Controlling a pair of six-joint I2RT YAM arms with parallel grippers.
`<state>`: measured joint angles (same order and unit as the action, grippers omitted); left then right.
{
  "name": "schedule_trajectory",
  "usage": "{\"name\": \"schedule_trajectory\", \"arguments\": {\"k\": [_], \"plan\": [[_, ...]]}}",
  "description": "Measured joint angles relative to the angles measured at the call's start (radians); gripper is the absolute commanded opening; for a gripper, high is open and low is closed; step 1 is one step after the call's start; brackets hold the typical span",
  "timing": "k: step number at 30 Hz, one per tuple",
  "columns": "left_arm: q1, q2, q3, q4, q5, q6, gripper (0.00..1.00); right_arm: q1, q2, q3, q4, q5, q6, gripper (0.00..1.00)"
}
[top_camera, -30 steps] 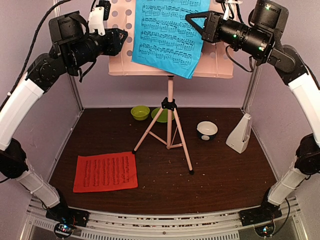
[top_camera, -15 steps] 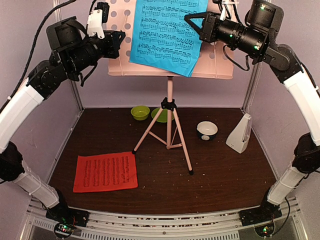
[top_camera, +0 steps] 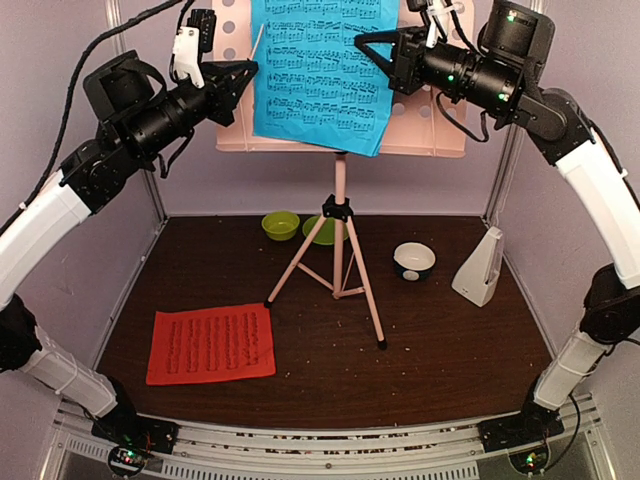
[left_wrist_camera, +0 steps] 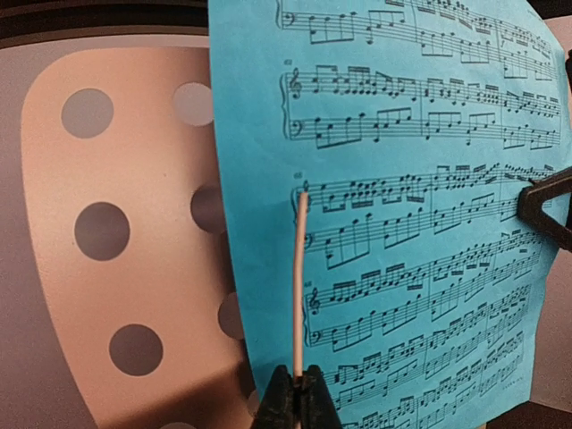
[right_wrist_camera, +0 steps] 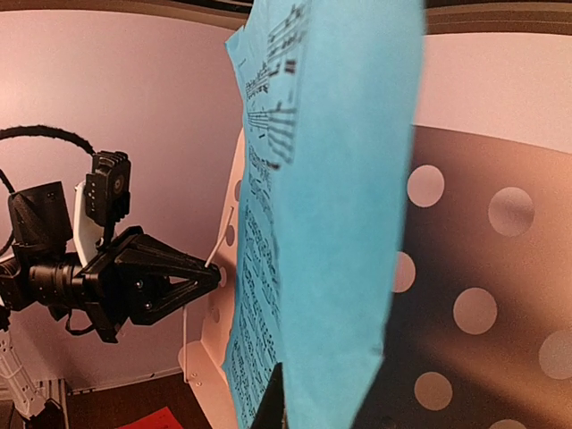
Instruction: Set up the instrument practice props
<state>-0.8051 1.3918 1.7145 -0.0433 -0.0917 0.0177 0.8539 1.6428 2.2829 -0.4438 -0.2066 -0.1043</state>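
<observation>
- Up on the hole-dotted desk of the pale pink tripod music stand (top_camera: 432, 135), the blue paper music sheet (top_camera: 315, 75) sits skewed. Its lower right corner hangs past the desk's bottom ledge.
- Right jaws: closed on the sheet's right edge.
- Left jaws: closed on a thin pale rod (left_wrist_camera: 299, 286) that crosses in front of the sheet's left edge. Can't tell if the rod touches the paper.
- Risk: both arms are working one sheet. A pull from the right while the rod pins it would likely crease or tear the paper.
- Risk: if the right jaws let go before the rod bears down, the sheet slides off the desk.
- Risk: a sideways shove on the desk could tip the tripod, which looks light. The rod could also bend.
- Pending: red paper music sheet (top_camera: 210, 345) lies flat near the tabletop's front-left corner. Small white pyramid metronome (top_camera: 480, 268) stands by the tabletop's right edge.
</observation>
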Motion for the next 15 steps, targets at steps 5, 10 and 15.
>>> {"name": "schedule_trajectory", "arguments": {"k": [5, 10, 15], "plan": [[0.023, 0.000, -0.005, 0.019, 0.090, 0.013, 0.00, -0.002, 0.025, 0.002, 0.016, -0.006, -0.050, 0.00], [0.027, 0.000, -0.006, 0.021, 0.150, 0.023, 0.00, -0.002, 0.059, 0.024, 0.039, -0.024, -0.081, 0.00], [0.027, 0.002, -0.006, 0.029, 0.196, 0.030, 0.00, -0.002, 0.088, 0.037, 0.073, -0.031, -0.101, 0.00]]}}
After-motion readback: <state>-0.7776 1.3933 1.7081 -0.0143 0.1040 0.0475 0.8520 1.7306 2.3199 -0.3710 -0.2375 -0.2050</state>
